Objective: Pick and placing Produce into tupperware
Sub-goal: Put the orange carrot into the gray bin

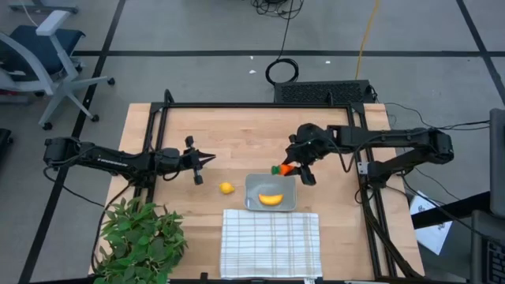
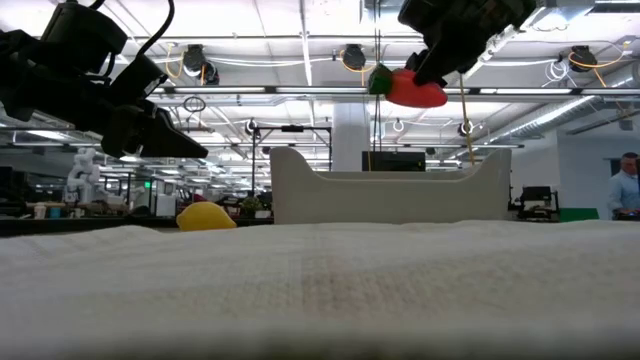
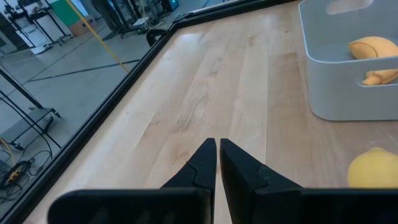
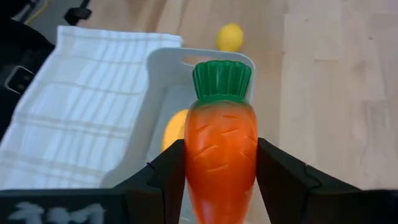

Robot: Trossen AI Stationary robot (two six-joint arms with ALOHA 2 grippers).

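Note:
The orange carrot with its green top hangs in the air over the far right corner of the tupperware. My right gripper is shut on the carrot. The tupperware is a grey shallow container; the curved yellow banana lies inside it. The small round yellow fruit rests on the wooden table just left of the container. My left gripper hovers shut a little to the far left of that fruit, touching nothing. My right gripper pinches the carrot's orange body between its two fingers, one on each side. The fingers slant down from the table's right side and lie along the carrot, whose green top sticks out past them. The carrot is lifted clear above the container.
A white checked cloth lies at the near edge, right in front of the tupperware. A big leafy green plant stands at the near left corner. A black frame runs along the table's far edge and sides.

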